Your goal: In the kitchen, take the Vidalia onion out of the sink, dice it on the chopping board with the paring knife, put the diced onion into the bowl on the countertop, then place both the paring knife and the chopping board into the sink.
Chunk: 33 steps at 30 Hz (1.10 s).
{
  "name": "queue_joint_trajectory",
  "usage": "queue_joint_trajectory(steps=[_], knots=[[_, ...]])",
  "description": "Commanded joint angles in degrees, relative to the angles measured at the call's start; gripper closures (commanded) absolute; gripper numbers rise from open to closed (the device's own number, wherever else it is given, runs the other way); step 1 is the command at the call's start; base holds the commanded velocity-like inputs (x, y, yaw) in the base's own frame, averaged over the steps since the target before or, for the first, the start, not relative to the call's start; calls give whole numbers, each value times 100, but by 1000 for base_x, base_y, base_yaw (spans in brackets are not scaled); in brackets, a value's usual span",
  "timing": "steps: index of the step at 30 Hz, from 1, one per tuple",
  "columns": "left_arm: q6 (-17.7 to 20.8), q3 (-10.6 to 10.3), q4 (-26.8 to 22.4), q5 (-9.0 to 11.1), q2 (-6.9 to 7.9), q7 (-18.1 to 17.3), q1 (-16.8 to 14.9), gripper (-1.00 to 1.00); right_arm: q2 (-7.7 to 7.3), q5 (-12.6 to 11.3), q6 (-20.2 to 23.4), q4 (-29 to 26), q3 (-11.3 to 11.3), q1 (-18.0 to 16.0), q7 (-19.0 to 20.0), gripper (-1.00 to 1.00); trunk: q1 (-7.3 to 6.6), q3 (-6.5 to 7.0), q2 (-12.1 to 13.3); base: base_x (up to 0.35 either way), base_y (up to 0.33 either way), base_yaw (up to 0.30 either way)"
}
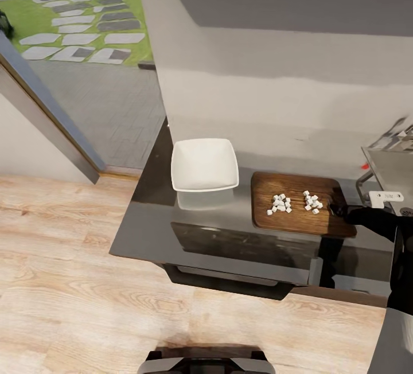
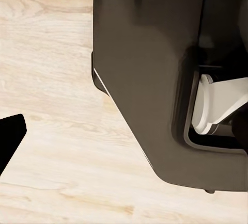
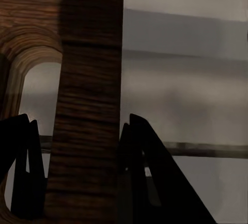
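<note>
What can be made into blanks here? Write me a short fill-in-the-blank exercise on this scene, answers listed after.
1. The white diced onion pieces lie on the ____.
2. The bowl on the countertop is ____ inside.
3. The right gripper has its fingers on either side of the chopping board's ____ bar.

Missing words: chopping board; empty; handle

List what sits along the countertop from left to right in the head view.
bowl → chopping board carrying the diced onion → right gripper at the board's right end → sink.
</note>
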Motion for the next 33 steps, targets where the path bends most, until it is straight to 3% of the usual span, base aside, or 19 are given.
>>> queue_joint_trajectory(steps=[1, 17, 33], knots=[[-13, -49, -11, 50, 9, 48, -1, -100, -1, 177, -23, 173, -5, -4, 60, 100, 6, -8, -7, 0, 0, 0], [-14, -49, -11, 50, 9, 48, -1, -100, -10, 186, -20, 173, -14, -4, 60, 100, 6, -6, -7, 0, 0, -1], [-13, -49, -5, 50, 9, 48, -1, -100, -8, 186, -20, 173, -14, -4, 60, 100, 6, 124, -7, 0, 0, -16]])
